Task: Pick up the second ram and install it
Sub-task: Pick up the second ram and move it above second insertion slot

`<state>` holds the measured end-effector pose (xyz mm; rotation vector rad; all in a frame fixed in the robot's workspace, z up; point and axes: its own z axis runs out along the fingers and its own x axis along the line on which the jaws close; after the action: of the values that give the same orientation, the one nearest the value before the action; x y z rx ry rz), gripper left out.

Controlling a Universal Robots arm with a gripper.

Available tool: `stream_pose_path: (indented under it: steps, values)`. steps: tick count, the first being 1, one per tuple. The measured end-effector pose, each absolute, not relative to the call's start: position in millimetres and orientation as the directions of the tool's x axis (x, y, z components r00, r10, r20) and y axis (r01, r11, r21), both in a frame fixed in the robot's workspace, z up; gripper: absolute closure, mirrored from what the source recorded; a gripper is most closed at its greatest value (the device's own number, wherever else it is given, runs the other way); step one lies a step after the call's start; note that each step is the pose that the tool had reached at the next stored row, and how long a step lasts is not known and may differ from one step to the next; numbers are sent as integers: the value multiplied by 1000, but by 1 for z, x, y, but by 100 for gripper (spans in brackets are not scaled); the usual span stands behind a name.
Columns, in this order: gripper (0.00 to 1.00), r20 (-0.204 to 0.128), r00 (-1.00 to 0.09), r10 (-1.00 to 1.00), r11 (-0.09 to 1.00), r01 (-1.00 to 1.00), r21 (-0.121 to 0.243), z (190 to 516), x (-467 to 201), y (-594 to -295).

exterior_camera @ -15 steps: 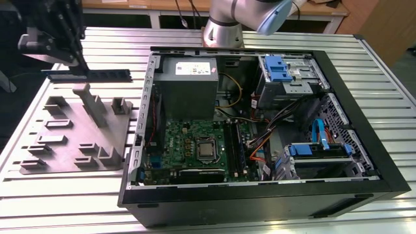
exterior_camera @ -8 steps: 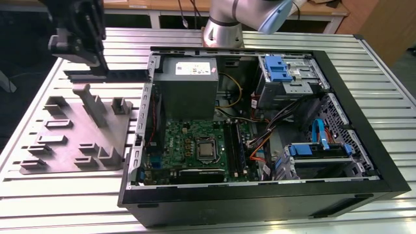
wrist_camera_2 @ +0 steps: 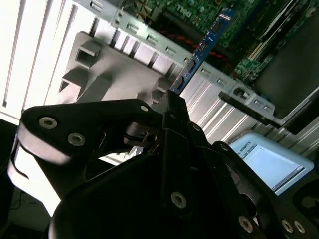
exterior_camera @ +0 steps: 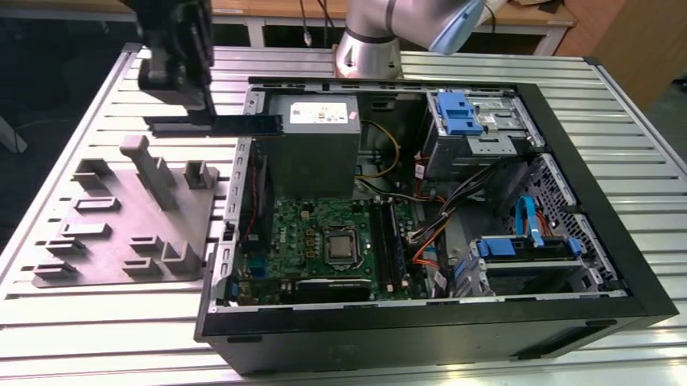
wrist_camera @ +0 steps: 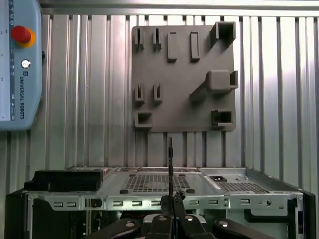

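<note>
My black gripper hangs at the exterior view's upper left, shut on the second ram. This long dark stick is held level in the air, above the case's outer wall next to the grey power-supply box. In the second wrist view the ram runs blue and edge-up out from between the gripper fingers toward the green motherboard. In the first wrist view the ram is a thin upright edge above the gripper. The motherboard and its long black slots lie inside the open case.
A grey fixture plate with raised holders lies on the slatted table, at the exterior view's left of the case. Drive cages with blue clips and loose cables fill the case's other side. A teach pendant lies on the table.
</note>
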<state>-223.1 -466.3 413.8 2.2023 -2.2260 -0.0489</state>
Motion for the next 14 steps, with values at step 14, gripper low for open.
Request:
stream_pose_path:
  steps: [14]
  values:
    - [88,-15,-11,-1000,11,-1000,29,413,-161,-466]
